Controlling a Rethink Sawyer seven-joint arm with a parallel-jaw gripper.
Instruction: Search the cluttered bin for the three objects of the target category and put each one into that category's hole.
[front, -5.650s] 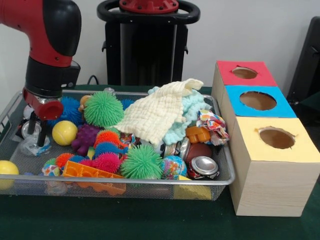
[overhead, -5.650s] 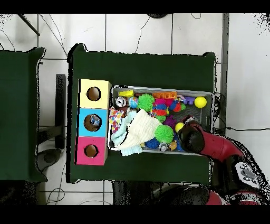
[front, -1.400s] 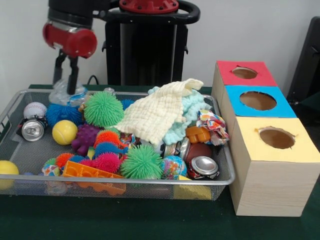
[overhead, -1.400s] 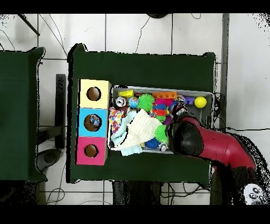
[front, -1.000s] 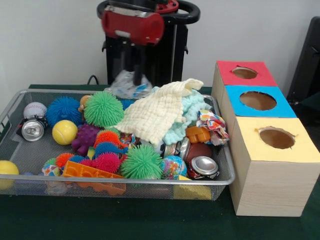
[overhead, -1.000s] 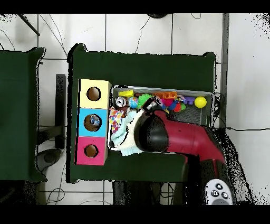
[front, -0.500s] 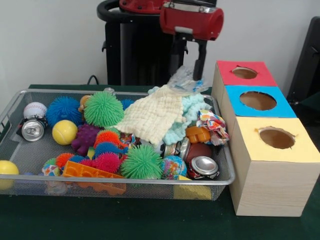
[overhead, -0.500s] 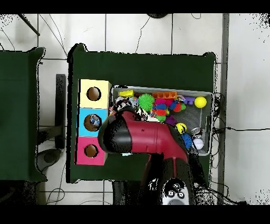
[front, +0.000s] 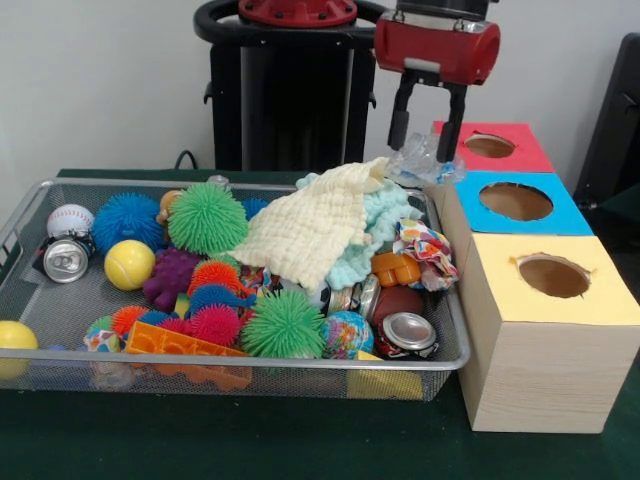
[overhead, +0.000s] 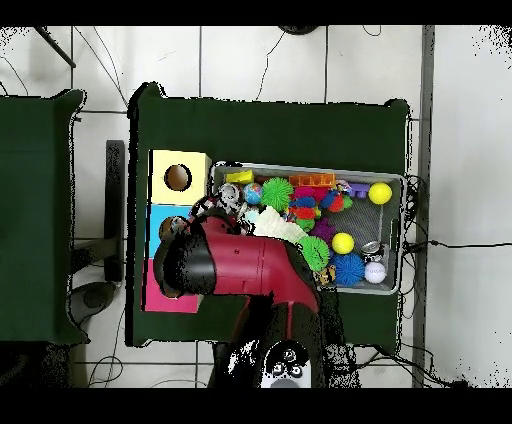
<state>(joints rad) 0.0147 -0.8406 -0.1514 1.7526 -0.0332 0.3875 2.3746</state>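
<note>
My gripper (front: 424, 138) is shut on the crushed clear plastic bottle (front: 419, 165). It holds the bottle in the air over the bin's right far corner, just beside the red box (front: 520, 158) and the blue box (front: 560, 214). The wire-mesh bin (front: 300, 364) holds one silver-topped can (front: 65, 260) at its left end. Another can (front: 408, 333) lies at the right front corner. In the overhead view my arm (overhead: 215, 265) covers the red box and most of the blue box, and the gripper is hidden under it.
A yellow box (front: 560, 330) with a round hole stands nearest the camera, also seen from overhead (overhead: 178, 178). A cream cloth (front: 310, 225) lies over a mint cloth in the bin. Spiky balls (front: 205, 217), a yellow ball (front: 129, 264) and an orange block (front: 180, 345) fill the rest.
My gripper has carried the bottle from the bin's left end, up and across the cloths, to the bin's edge by the boxes. The left can now lies uncovered.
</note>
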